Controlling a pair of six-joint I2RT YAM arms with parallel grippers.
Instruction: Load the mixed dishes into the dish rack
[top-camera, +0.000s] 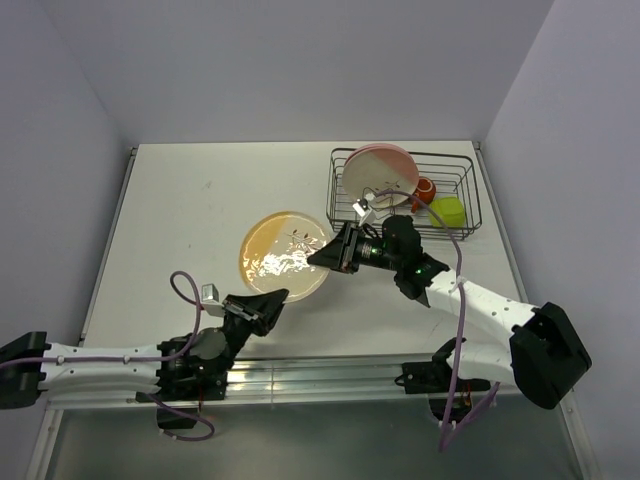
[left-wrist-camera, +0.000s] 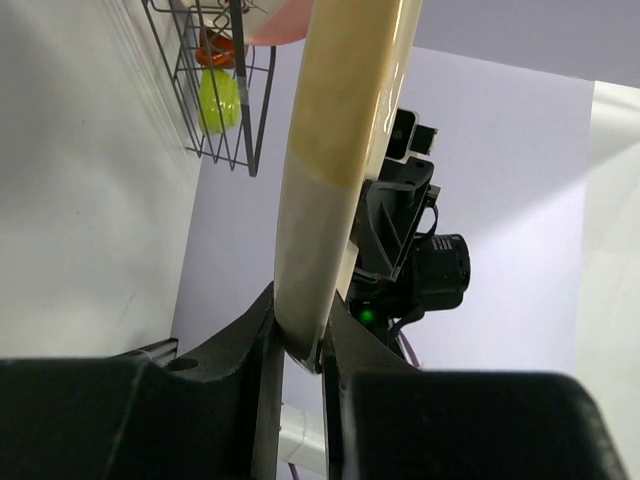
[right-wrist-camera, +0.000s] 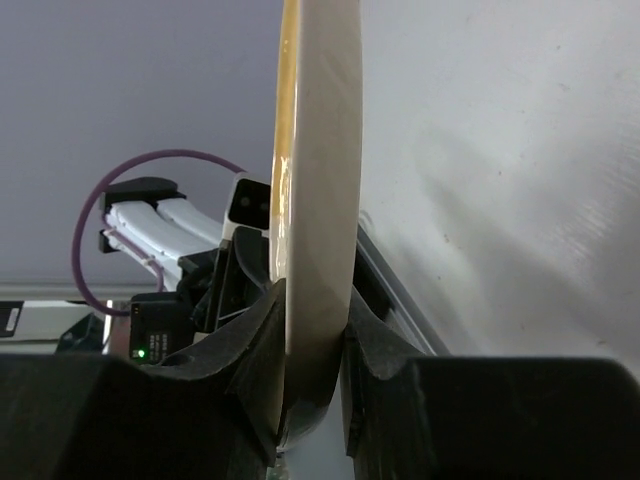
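The yellow-and-cream plate (top-camera: 285, 258) with leaf sprigs is in the air above mid-table, held at two sides. My left gripper (top-camera: 268, 300) is shut on its near rim, and my right gripper (top-camera: 325, 255) is shut on its right rim. In the left wrist view the plate's edge (left-wrist-camera: 340, 150) runs up from between my fingers (left-wrist-camera: 305, 350). In the right wrist view the plate (right-wrist-camera: 315, 200) is pinched in the gripper (right-wrist-camera: 312, 400). The dish rack (top-camera: 462, 200) at the back right holds a pink-and-cream plate (top-camera: 380, 172) on edge, the orange-red cup (top-camera: 426, 190) and the lime-green bowl (top-camera: 447, 212). The white bowl is not visible.
The rack (left-wrist-camera: 250, 110) with the lime bowl (left-wrist-camera: 218, 100) and the cup (left-wrist-camera: 215, 47) shows at the top of the left wrist view. Grey walls close the table at the back and both sides. A metal rail (top-camera: 330, 372) runs along the near edge.
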